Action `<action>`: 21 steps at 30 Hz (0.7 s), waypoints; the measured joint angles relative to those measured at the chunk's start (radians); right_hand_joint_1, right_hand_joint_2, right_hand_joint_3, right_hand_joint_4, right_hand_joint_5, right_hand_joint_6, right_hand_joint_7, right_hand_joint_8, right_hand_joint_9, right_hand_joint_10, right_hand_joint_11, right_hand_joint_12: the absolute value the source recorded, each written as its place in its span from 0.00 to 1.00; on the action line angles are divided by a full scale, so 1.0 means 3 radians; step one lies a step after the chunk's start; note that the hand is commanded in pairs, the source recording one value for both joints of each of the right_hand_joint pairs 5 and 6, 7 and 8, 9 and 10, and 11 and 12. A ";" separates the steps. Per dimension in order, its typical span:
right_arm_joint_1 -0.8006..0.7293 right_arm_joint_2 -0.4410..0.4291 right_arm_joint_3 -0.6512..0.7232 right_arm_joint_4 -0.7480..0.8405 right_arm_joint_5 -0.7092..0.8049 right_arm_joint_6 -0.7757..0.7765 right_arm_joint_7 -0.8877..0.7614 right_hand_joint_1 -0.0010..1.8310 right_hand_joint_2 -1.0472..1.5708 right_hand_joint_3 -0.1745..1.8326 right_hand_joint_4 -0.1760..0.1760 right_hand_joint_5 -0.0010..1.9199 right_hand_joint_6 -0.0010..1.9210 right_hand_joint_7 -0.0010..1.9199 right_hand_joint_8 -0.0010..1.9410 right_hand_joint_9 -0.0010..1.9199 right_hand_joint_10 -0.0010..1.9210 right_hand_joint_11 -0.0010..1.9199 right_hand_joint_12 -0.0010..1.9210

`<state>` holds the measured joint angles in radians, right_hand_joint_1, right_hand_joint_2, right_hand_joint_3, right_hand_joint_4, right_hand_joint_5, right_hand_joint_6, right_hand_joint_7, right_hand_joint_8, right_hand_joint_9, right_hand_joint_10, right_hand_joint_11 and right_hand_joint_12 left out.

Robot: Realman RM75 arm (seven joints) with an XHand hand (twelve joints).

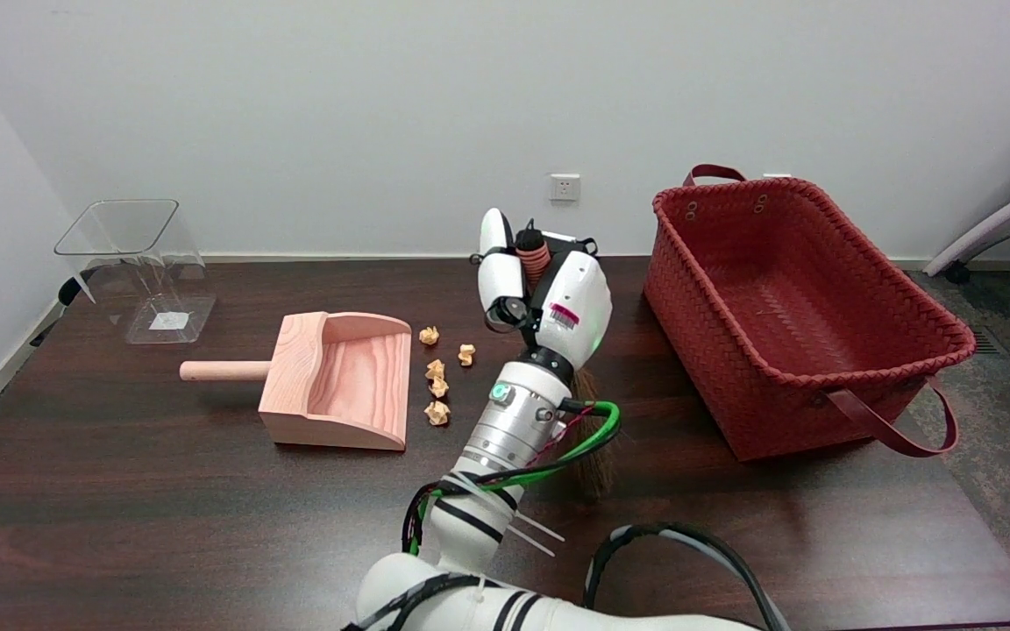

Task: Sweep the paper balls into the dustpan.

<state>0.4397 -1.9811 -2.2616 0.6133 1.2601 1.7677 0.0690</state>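
Your right hand (549,294) wraps its fingers around the small brown bristle brush (591,438), gripping high on its handle. The crumpled tan paper balls (437,386) beside the pale wooden dustpan (338,381) look featherlight; sweep gently so they don't scatter.

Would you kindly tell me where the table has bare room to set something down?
Bare: the near-left stretch in front of the wooden dustpan, and the strip along the back wall between the clear container and the right hand. Crowded: paper balls beside the dustpan's mouth.
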 measured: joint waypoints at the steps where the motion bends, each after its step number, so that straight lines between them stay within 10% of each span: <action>1: 0.0020 -0.0005 0.0004 -0.0026 0.0027 0.0000 0.0036 0.34 1.00 0.00 0.50 1.00 1.00 1.00 0.99 1.00 1.00 1.00 1.00; 21: 0.0120 -0.0062 0.0034 -0.0302 0.0580 -0.0128 0.1217 0.32 1.00 0.00 0.50 1.00 1.00 1.00 0.99 1.00 1.00 1.00 1.00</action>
<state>0.4757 -1.9996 -2.2513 0.5228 1.4340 1.7294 0.4341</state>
